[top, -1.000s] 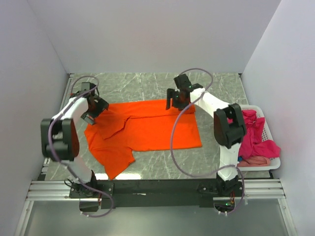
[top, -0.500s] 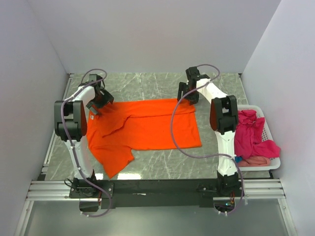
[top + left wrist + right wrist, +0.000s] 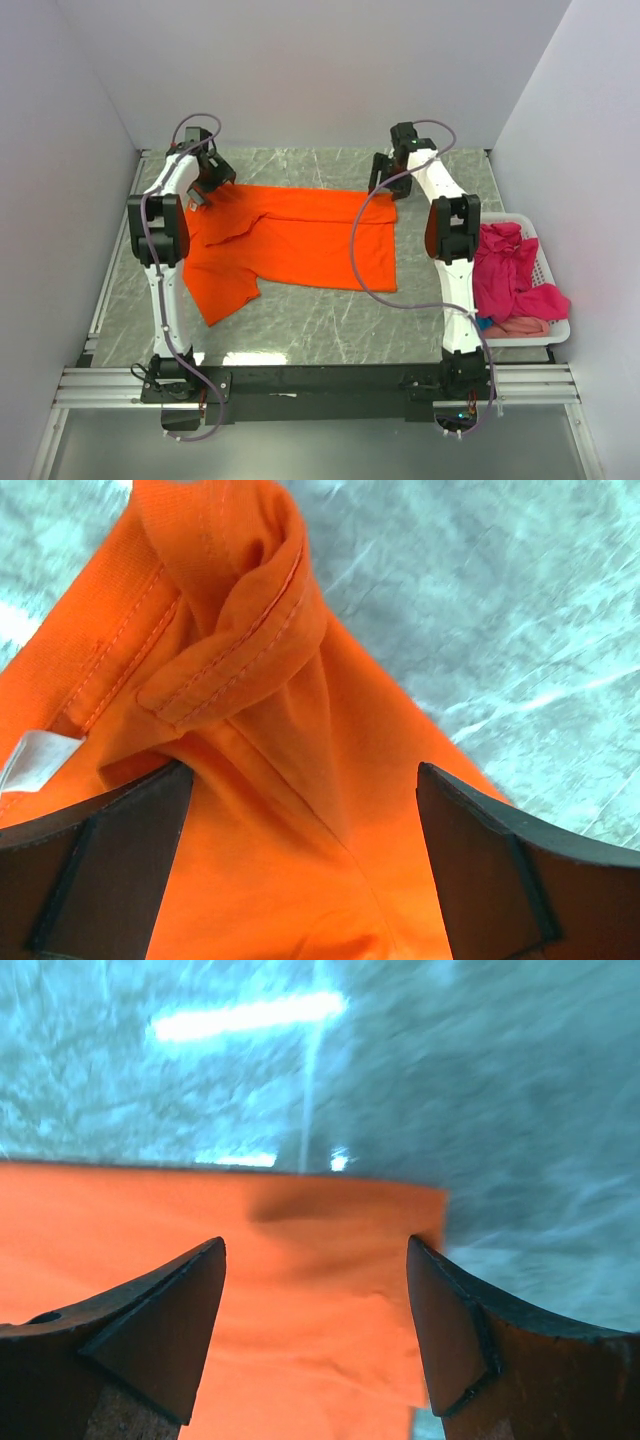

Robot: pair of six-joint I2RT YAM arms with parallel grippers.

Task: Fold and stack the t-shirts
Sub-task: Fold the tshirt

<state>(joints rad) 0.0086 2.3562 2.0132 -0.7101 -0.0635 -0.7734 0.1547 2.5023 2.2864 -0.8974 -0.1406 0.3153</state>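
The orange shirt (image 3: pixel 290 240) lies spread on the bench (image 3: pixel 330 325). Bare marble runs wide along the shirt's near hem, with a narrower strip beyond its far edge before the back wall (image 3: pixel 300 70). The basket (image 3: pixel 556 334), right of the shirt, holds a magenta shirt (image 3: pixel 510 275). The left claw (image 3: pixel 210 183) stands over the shirt's far left corner, spread, with bunched collar cloth between its fingers and the white label (image 3: pixel 35 755) just outside the left one. The right claw (image 3: pixel 385 180), also spread, straddles the flat far right corner.
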